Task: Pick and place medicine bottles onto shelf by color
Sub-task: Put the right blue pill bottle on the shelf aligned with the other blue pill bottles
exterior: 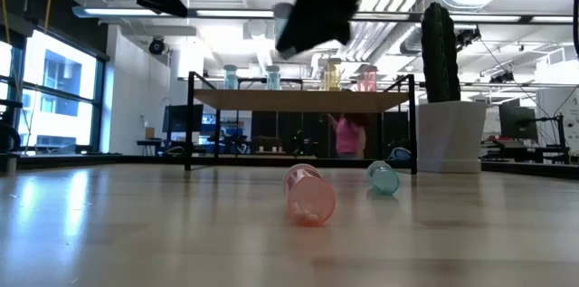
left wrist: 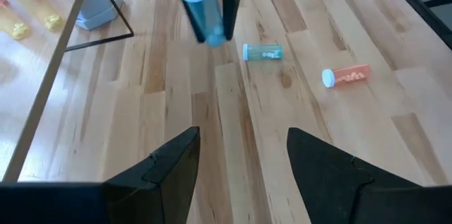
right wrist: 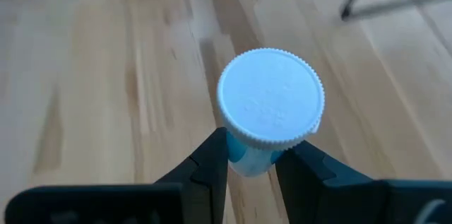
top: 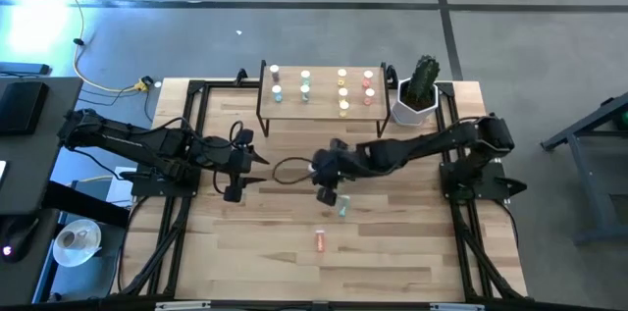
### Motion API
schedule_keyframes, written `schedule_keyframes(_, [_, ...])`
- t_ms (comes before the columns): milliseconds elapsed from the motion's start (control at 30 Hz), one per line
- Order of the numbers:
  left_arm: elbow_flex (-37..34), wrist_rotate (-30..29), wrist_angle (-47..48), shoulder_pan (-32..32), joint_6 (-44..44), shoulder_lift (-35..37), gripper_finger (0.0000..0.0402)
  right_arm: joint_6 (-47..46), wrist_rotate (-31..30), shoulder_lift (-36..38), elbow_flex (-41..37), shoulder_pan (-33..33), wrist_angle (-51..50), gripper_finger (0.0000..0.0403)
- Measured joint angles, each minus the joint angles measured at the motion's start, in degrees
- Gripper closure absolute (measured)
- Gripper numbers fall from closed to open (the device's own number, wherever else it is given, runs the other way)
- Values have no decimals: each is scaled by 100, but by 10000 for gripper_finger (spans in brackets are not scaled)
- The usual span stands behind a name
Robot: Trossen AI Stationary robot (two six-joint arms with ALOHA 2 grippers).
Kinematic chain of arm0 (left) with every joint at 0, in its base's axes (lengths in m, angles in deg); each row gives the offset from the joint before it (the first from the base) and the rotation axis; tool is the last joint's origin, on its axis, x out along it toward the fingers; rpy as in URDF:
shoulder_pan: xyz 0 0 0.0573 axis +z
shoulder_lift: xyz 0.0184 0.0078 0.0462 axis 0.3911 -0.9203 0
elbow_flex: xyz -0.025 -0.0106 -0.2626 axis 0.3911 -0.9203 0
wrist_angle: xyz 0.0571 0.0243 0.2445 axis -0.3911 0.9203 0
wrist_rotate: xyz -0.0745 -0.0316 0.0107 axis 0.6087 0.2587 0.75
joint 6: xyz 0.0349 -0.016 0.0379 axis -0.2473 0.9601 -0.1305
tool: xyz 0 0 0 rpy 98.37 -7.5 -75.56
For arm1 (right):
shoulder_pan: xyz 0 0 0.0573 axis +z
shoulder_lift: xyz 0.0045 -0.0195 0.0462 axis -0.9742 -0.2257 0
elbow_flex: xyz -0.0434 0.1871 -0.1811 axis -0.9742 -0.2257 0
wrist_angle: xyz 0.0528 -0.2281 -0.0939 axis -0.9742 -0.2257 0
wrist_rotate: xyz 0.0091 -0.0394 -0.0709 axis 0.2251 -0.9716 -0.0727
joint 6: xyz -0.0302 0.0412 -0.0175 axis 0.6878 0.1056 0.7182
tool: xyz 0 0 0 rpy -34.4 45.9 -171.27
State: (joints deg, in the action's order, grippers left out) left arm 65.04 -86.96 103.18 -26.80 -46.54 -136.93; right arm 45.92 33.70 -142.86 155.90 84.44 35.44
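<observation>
My right gripper (top: pixel 325 185) hangs over the table's middle, shut on a blue medicine bottle (left wrist: pixel 203 10) with a white cap (right wrist: pixel 270 97). A teal bottle (top: pixel 342 209) and a pink bottle (top: pixel 320 240) lie on their sides on the table, nearer the front edge. The shelf (top: pixel 324 105) stands at the far edge on thin black legs, with several bottles upright on its board. My left gripper (left wrist: pixel 244 167) is open and holds nothing, left of centre, pointing toward the right gripper. My right gripper pinches the blue bottle's body just below the cap (right wrist: pixel 247 159) between its two fingers (right wrist: pixel 212 164). The fingers slant down from the table's right side. The bottle is lifted clear of the table, tilted, with its cap end uppermost.
A white pot with a cactus (top: pixel 417 95) stands right of the shelf. Black frame rails (top: pixel 186 203) run along the table's left and right sides. Bare wood lies between the two lying bottles and the shelf.
</observation>
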Motion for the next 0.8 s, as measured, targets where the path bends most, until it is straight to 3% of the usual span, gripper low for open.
schedule_keyframes(267, [1,-4,-957,32,-94,-18,197,568,484,0,0,-462,1128,316])
schedule_keyframes(500, [9,-213,-1617,499,-170,-219,197,911,757,0,0,-634,1394,316])
schedule_keyframes(633, [83,356,-1573,956,195,-407,197,952,878,-157,0,-668,1431,316])
schedule_keyframes(800, [654,1020,-664,1420,252,-743,197,917,1027,-471,0,-717,1462,316])
